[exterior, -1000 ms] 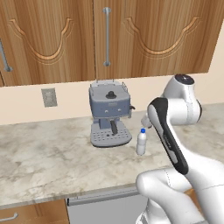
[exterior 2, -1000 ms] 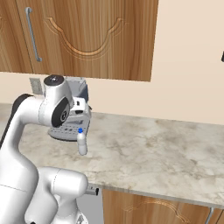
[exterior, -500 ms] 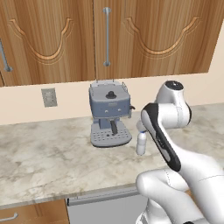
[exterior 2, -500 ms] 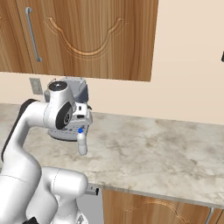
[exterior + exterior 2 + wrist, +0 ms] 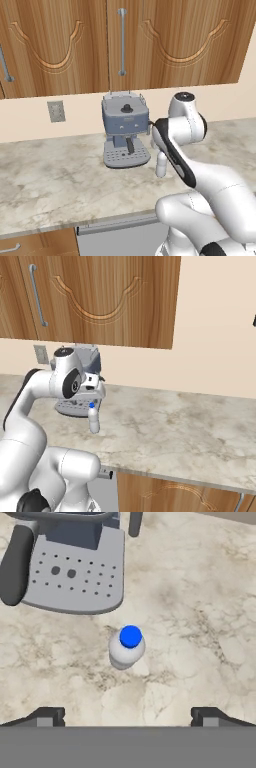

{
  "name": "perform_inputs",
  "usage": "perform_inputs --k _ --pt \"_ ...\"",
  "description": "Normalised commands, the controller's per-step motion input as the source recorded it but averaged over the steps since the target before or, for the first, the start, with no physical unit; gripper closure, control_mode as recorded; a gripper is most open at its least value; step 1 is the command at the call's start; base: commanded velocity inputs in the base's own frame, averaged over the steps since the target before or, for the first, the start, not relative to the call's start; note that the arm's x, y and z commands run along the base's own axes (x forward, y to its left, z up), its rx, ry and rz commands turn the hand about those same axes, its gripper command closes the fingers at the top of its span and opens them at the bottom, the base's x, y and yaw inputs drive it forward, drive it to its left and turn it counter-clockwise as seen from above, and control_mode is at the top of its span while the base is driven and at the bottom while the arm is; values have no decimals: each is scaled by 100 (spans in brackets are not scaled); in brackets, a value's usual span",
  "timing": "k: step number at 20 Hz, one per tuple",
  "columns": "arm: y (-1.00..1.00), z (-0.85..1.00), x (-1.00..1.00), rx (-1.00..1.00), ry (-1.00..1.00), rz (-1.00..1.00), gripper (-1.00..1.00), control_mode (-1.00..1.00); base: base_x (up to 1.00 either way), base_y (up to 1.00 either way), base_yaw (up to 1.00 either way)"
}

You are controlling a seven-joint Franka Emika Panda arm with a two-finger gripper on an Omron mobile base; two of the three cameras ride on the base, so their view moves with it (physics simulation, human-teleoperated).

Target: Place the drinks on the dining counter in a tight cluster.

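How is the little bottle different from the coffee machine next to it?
The white bottle is small, slim and rounded with a blue cap; the coffee machine is much bigger, boxy and grey-blue. The bottle's top is a plain cap; the machine's has a black knob. Both stand upright on the marble worktop.

You're looking at a smooth white plastic-looking bottle [image 5: 126, 649] with glossy blue cap, on matt beige marble worktop [image 5: 200, 612], beside a grey-blue coffee machine [image 5: 125, 130], under grained wooden cabinets [image 5: 165, 45].

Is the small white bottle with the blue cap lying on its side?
No, the small white bottle stands upright on the marble worktop.
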Motion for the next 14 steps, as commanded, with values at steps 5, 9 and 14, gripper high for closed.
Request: perform_inputs --k 5,9,14 --pt "-4 -2 3 0 0 1 -100 -100 0 0 0" --pt "0 -17 35 0 0 0 -100 -100 0 0 0" --pt "0 -8 35 1 0 0 -100 -100 0 0 0"
